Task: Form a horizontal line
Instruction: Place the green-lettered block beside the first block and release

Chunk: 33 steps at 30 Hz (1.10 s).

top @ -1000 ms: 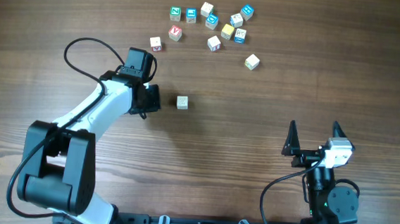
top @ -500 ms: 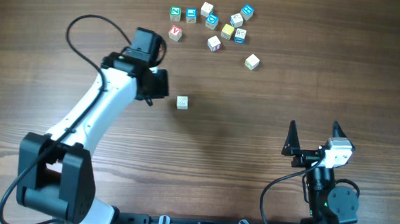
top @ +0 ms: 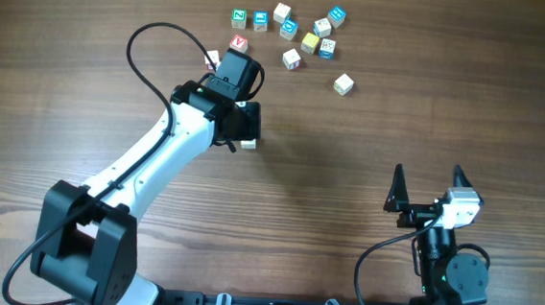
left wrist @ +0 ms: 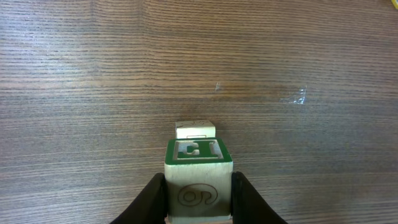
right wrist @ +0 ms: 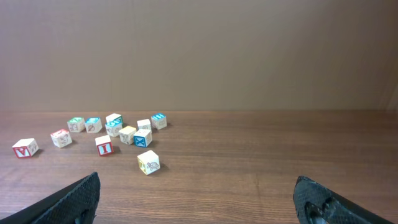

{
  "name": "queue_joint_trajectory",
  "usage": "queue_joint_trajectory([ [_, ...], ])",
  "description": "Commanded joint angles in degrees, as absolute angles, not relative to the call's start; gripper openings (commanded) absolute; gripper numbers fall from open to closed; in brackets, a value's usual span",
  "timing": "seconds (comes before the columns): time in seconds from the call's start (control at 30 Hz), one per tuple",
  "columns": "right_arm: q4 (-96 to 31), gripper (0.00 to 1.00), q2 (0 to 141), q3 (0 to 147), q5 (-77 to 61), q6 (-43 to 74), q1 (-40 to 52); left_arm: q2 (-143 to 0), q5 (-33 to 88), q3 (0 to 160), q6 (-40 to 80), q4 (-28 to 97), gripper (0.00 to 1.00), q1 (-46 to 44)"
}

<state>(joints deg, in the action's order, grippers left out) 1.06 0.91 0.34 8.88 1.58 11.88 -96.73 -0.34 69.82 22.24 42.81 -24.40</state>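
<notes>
Near the table's centre, the left gripper [top: 245,122] pinches a green-topped cube [left wrist: 199,163] between its two fingers. The cube is held in the air, well above the horizontal line [top: 247,145], here a single cream cube [left wrist: 195,129] on the wooden table [top: 430,96]; the two are not touching. Loose letter cubes [top: 291,31] cluster at the far edge. The right gripper [top: 427,183] rests at lower right, fingers spread.

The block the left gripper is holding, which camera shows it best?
The left wrist view: the green-topped block fills the foreground, pinched in the left gripper. Overhead, the gripper hides it; the right wrist view misses it entirely.
</notes>
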Motion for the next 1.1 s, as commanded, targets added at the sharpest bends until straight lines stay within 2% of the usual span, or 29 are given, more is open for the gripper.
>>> queue_joint_trajectory([
  [0.0,1.23,1.0,0.64,0.3,9.43,1.08,11.6,-95.7,-0.08,70.72,23.22,42.63,0.24,-25.5],
  [0.73,1.23,1.0,0.64,0.3,9.43,1.08,11.6,-100.64,-3.79,66.59,23.22,36.64,0.22,-26.79],
  [0.8,1.23,1.0,0.64,0.3,9.43,1.08,11.6,-100.64,-7.03,66.59,23.68,37.95,0.19,-26.79],
  [1.07,1.23,1.0,0.64,0.32,9.43,1.1,11.6,-100.64,-7.18,66.57,25.74,39.42,0.2,-23.33],
])
